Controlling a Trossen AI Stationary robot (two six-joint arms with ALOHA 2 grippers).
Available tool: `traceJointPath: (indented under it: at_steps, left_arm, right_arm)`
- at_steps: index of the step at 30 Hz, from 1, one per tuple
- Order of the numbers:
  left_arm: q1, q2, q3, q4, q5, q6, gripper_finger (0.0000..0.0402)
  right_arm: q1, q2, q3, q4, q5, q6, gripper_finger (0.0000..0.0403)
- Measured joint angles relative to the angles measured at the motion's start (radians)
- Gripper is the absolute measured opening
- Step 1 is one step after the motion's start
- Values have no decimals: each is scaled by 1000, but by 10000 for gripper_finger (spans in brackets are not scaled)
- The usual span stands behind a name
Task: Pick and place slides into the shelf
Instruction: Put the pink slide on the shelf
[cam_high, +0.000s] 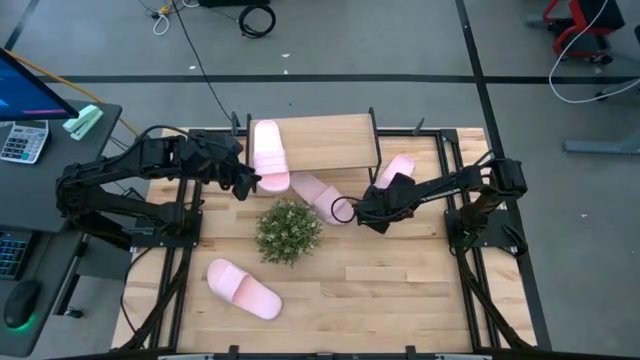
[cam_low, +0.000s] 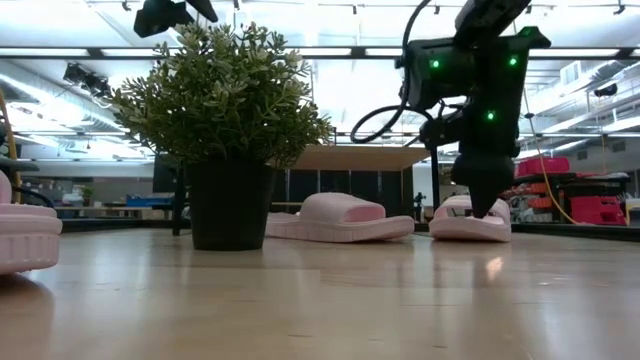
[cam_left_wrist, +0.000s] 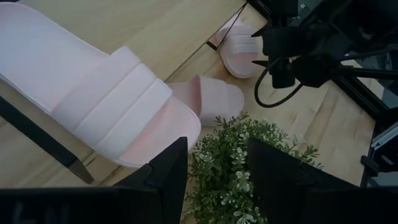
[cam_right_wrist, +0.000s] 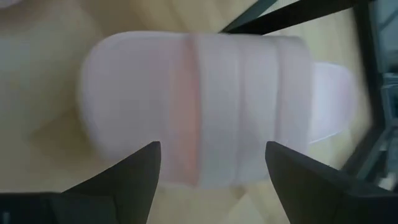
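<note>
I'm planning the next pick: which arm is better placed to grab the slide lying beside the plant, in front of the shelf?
Right. The right gripper hangs open over the slide just right of that one; the left gripper is by the slide on the shelf.

Both arms are built of dark, near-black links and joints. A black cable is looped beside the right tool (cam_high: 365, 215), and small green lights are shown on that arm's wrist housing. Flat, dark, matte, broad fingers (cam_left_wrist: 163, 180) are carried by the left tool (cam_high: 243, 186).
</note>
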Motion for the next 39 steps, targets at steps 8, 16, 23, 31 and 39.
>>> traceJointPath:
  at_steps: [8,16,23,31,39]
  left_arm:
    - [0,0,0,5,0,1,172]
    - [0,-1,0,5,0,20,173]
    - [0,-1,0,18,0,34,173]
    - [0,-1,0,18,0,55,173]
    - [0,-1,0,18,-1,88,172]
  right_arm:
    - [-10,3,-2,3,42,6,287]
    - [-27,3,-65,36,52,7,285]
    - [-26,3,-83,66,67,11,240]
    - [-26,3,-82,76,29,-9,62]
    - [-26,-5,-78,-13,-6,-19,13]
